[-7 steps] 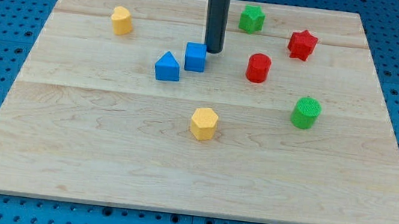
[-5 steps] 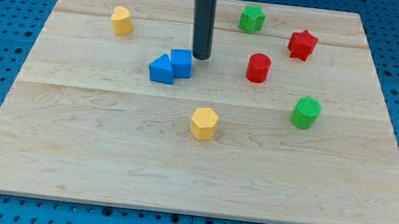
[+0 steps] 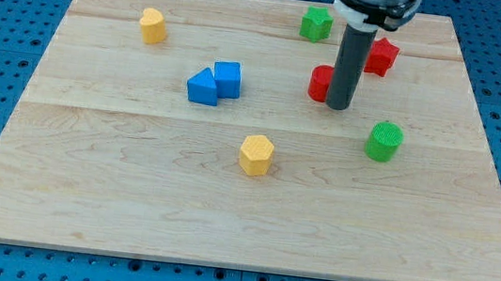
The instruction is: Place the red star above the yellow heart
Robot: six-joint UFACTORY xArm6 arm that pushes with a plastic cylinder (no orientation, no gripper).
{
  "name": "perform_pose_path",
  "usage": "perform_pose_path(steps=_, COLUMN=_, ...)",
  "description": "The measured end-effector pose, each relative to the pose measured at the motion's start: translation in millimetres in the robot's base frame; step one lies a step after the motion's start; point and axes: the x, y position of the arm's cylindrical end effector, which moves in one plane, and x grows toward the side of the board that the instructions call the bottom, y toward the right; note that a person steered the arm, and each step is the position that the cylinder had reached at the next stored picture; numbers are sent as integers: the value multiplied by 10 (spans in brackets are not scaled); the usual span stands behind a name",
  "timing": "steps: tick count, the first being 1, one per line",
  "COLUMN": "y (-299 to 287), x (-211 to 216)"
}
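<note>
The red star (image 3: 383, 56) lies near the view's top right, partly hidden by my rod. The yellow heart (image 3: 153, 25) lies at the view's top left. My tip (image 3: 338, 105) rests on the board just right of and in front of a red cylinder (image 3: 319, 82), below and left of the red star. The rod covers the cylinder's right side and the star's left points.
A green star (image 3: 317, 22) lies at the top, left of the red star. A green cylinder (image 3: 384, 142) is at the right. A blue cube (image 3: 227, 78) touches a blue triangular block (image 3: 204, 87) left of centre. A yellow hexagon (image 3: 255, 154) lies in the middle. The wooden board (image 3: 83, 197) sits on a blue pegboard.
My tip pushed the blue cube left against the blue triangular block, then swung right across the board to the red cylinder. The other blocks have not moved.
</note>
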Motion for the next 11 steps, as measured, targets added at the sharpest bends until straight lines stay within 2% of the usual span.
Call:
perform_pose_path(steps=2, y=1078, x=-244)
perform_pose_path(steps=4, y=1163, x=-740)
perform_pose_path(steps=5, y=1073, x=-884)
perform_pose_path(steps=6, y=553, x=-885)
perform_pose_path(steps=9, y=-458, x=-864)
perform_pose_path(steps=11, y=-632, x=-910)
